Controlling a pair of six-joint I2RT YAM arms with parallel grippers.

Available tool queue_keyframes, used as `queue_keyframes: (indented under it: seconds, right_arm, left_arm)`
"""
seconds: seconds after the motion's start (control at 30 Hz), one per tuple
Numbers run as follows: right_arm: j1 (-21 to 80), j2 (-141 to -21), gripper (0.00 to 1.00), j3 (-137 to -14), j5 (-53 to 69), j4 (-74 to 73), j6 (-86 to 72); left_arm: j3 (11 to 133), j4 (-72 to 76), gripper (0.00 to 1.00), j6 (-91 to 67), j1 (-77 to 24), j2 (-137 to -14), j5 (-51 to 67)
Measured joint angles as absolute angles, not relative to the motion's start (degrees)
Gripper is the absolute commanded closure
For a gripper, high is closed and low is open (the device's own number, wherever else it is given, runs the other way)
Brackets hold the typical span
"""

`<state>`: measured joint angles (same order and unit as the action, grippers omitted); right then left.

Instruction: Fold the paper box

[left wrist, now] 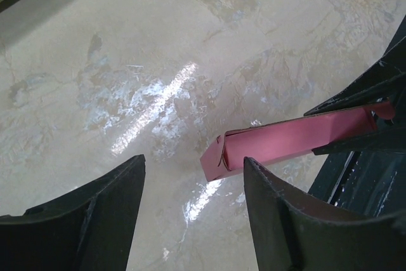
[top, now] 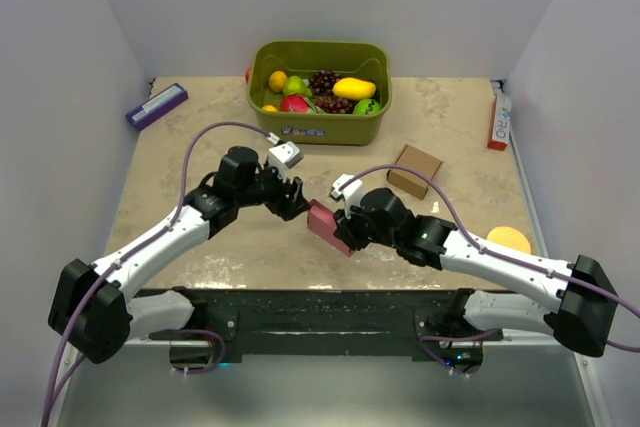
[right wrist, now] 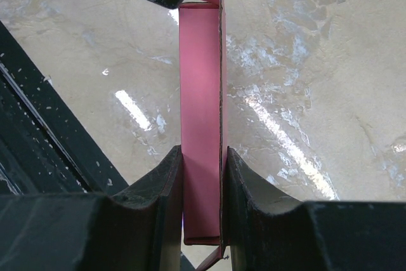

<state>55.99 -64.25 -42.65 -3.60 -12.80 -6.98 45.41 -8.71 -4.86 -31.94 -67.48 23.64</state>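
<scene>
Pink paper box (right wrist: 202, 93) sits clamped in right fingers (right wrist: 155, 201); arms (top: 160, 237) angle inward, left fingers (left wrist: 108, 220) spread, seemingly clear of it.

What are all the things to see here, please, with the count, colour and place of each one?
paper box: one, pink-red, mid-table, held between the arms
bin: one, olive green, far centre
fruit: several, mixed colours, in the bin
brown box: one, brown, right of centre
purple box: one, purple, far left
red-white box: one, red and white, far right edge
disc: one, orange-yellow, near right
table: one, beige marbled, under everything
left claw: one, black, open, at the paper box's end
right claw: one, black, shut on the paper box
</scene>
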Motion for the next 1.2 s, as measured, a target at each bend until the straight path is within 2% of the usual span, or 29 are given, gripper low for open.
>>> queue_keyframes:
  seconds: [0.17, 0.4, 1.03, 1.2]
  right_arm:
    - [56.2, -64.9, 0.89, -42.7, -3.7, -12.6, -6.8]
    - [56.4, -65.5, 0.89, -42.7, -3.8, -12.6, -6.6]
    - [56.9, -66.9, 0.9, -42.7, -3.8, -12.5, -6.5]
    - [57.0, -67.1, 0.9, -42.7, -3.8, -12.5, -6.5]
  left_arm:
    - [45.4, -8.2, 0.4, -4.9, -32.8, -69.5, 24.8]
    - [45.4, -7.8, 0.56, -4.9, -33.8, -70.9, 24.9]
    - [45.4, -7.7, 0.69, -4.9, -35.0, -71.2, 23.2]
    - [45.4, -7.2, 0.77, -4.9, -35.2, -70.8, 22.7]
